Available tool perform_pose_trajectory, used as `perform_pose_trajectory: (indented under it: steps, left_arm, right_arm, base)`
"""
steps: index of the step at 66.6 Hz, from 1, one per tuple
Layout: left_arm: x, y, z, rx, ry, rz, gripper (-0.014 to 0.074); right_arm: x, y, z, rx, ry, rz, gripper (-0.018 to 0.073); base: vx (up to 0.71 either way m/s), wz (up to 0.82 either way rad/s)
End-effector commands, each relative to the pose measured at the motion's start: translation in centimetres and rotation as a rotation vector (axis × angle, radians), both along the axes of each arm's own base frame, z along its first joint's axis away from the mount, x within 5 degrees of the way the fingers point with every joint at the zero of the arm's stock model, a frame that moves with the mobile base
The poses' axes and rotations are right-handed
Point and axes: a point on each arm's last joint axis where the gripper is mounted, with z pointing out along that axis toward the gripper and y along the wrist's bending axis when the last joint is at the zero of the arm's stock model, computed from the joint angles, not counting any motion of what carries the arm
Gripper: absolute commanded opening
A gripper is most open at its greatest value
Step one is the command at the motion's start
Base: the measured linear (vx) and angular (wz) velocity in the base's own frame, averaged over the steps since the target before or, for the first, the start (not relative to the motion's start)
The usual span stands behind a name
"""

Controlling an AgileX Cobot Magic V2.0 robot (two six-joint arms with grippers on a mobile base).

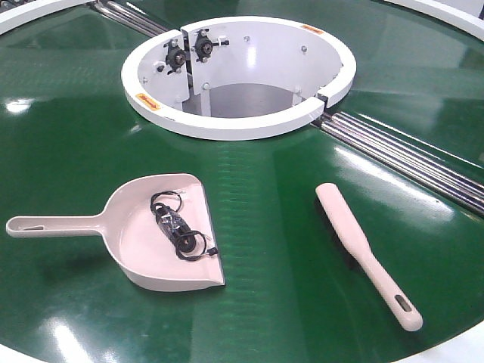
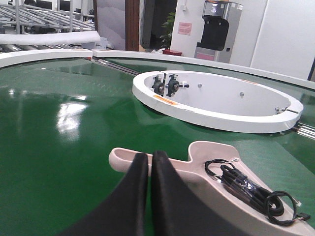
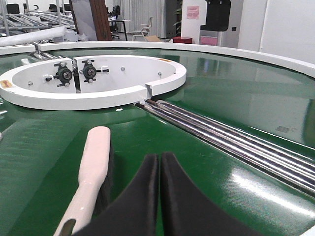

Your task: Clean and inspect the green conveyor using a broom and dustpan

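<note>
The green conveyor [image 1: 287, 227] fills the front view. The pink dustpan [image 1: 144, 242] lies on it at the left, handle pointing left, with a coiled black cable [image 1: 175, 224] inside. The pink broom [image 1: 363, 251] lies at the right, handle toward the front. Neither gripper shows in the front view. In the left wrist view my left gripper [image 2: 149, 156] is shut and empty, in front of the dustpan's handle [image 2: 129, 153]. In the right wrist view my right gripper [image 3: 159, 157] is shut and empty, with the broom [image 3: 91, 172] just to its left.
A white ring hub [image 1: 239, 76] with black bearings [image 1: 181, 51] opens at the back centre. Chrome rails [image 1: 408, 155] run from the hub to the right. The conveyor's white front edge [image 1: 469, 348] shows at the lower right. Racks and a dispenser stand beyond the belt.
</note>
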Motion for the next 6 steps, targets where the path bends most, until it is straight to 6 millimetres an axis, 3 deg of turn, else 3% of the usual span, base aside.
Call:
perform_pose_trajectory:
  steps: [1, 6]
  left_arm:
    - [-0.08, -0.04, 0.38, -0.017, -0.072, -0.007, -0.0006]
    - [-0.08, -0.04, 0.38, -0.017, -0.072, -0.007, -0.0006]
  right_arm:
    - [-0.06, 0.05, 0.65, 0.002, -0.085, 0.006, -0.0008]
    - [-0.06, 0.05, 0.65, 0.002, -0.085, 0.006, -0.0008]
  base:
    - [0.00, 0.00]
    - [0.00, 0.00]
